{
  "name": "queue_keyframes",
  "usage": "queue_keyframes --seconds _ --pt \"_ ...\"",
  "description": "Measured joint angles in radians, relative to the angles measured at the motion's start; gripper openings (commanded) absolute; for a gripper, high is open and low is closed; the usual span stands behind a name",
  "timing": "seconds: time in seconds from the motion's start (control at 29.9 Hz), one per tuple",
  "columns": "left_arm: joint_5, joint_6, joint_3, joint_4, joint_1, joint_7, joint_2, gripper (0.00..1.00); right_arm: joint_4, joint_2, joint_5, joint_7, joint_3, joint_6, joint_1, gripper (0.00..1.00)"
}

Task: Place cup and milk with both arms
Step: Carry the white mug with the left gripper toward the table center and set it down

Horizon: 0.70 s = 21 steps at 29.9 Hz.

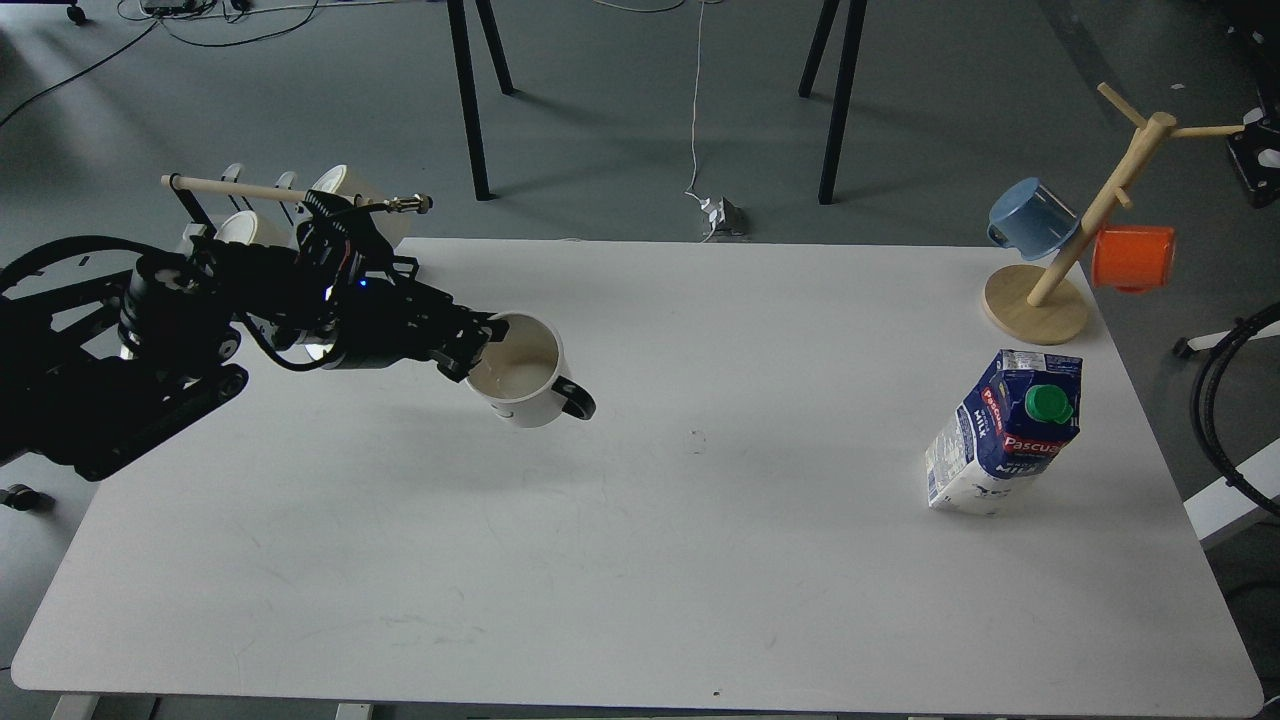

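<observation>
The cup (525, 375), a white mug with a black handle pointing right, is held by its left rim in my left gripper (478, 352). It hangs tilted a little above the left half of the white table (640, 560), casting a shadow below. The gripper is shut on the rim, one finger inside and one outside. The milk (1005, 430), a blue-and-white carton with a green cap and red label, stands upright on the right side of the table, untouched. My right gripper is partly in view at the top right edge.
A wooden mug tree (1085, 220) at the back right corner holds a blue mug (1030, 218) and an orange mug (1133, 258). A rack with a wooden rod (260, 190) and cream mugs stands behind my left arm at the back left.
</observation>
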Motion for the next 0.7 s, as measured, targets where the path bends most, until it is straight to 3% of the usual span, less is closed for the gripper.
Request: queue_keyframes --seconds 0.13,0.4,0.7 --pt "0.056 -0.021 0.007 0.063 -0.021 0.045 -0.156 0.04 0.001 -0.003 0.0 0.0 0.002 0.0 0.0 0.99" --pt "0.131 -0.076 0.014 0.213 -0.017 0.054 -0.398 0.06 0.002 -0.017 0.0 0.0 0.005 0.0 -0.002 0.99" --pt "0.184 -0.082 0.043 0.283 -0.004 0.055 -0.453 0.09 0.002 -0.018 0.0 0.0 0.006 0.0 -0.004 0.99"
